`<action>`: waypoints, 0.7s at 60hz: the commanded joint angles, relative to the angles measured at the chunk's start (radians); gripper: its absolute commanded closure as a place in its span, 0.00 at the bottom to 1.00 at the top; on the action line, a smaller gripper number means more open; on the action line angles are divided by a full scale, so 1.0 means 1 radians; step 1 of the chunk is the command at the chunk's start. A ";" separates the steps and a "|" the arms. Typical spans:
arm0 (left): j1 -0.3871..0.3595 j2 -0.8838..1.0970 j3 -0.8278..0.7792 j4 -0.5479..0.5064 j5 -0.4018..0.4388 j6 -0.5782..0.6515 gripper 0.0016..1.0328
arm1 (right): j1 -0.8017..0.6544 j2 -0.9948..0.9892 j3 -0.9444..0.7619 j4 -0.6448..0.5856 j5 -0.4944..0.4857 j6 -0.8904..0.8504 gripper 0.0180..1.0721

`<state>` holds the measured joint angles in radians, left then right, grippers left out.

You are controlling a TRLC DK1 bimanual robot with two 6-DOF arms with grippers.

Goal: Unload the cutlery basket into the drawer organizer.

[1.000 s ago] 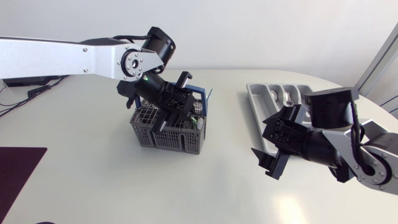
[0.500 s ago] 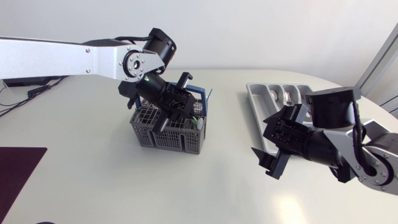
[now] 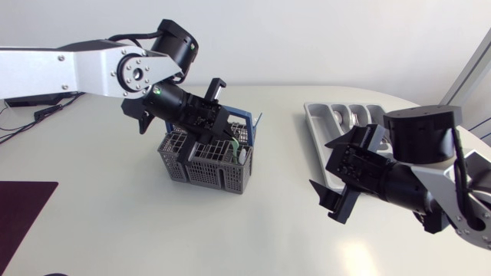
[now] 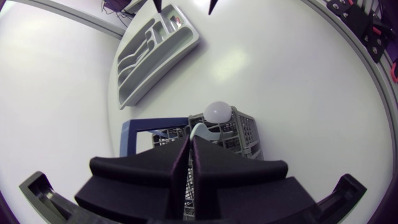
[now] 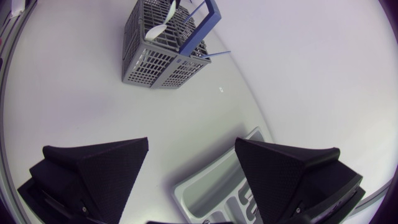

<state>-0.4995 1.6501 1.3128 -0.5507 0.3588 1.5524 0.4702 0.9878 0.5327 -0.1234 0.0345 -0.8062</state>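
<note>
The dark grey mesh cutlery basket (image 3: 203, 162) with a blue handle (image 3: 247, 123) stands at mid-table. My left gripper (image 3: 228, 132) hangs over the basket's top, tilted down into it. In the left wrist view its fingers (image 4: 189, 163) are pressed together on the end of a pale green utensil; the white bowl just ahead of the tips, above the basket (image 4: 241, 129), is another piece. The grey drawer organizer (image 3: 317, 127) lies at the right. My right gripper (image 3: 341, 173) hovers beside its near end, open and empty (image 5: 189, 163).
Some cutlery lies in the organizer's far compartments (image 3: 354, 116). More pieces stand in the basket (image 5: 158, 59). A dark mat (image 3: 19, 211) lies at the table's left front. Bare tabletop separates basket and organizer.
My left gripper has shut on the green utensil's end and drawn up and to the left over the basket. The right arm has barely shifted.
</note>
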 commanded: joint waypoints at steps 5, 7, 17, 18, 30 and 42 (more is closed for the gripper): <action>0.006 -0.075 -0.058 0.035 0.016 -0.043 0.93 | 0.047 -0.051 -0.030 -0.042 0.039 0.039 0.05; 0.006 -0.084 -0.064 0.049 0.016 -0.058 0.93 | 0.053 -0.060 -0.030 -0.047 0.044 0.039 0.05; 0.019 -0.139 -0.101 0.092 0.022 -0.101 0.93 | 0.076 -0.098 -0.030 -0.061 0.064 0.061 0.05; 0.019 -0.150 -0.109 0.103 0.022 -0.115 0.93 | 0.077 -0.101 -0.030 -0.061 0.068 0.062 0.05; 0.055 -0.237 -0.135 0.163 0.028 -0.261 0.93 | 0.105 -0.133 -0.025 -0.062 0.087 0.096 0.05; 0.075 -0.339 -0.135 0.218 0.040 -0.492 0.92 | 0.113 -0.175 -0.017 -0.048 0.096 0.128 0.05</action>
<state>-0.4335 1.3643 1.1912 -0.3542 0.3859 1.1732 0.5728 0.8333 0.5282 -0.1768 0.1192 -0.7166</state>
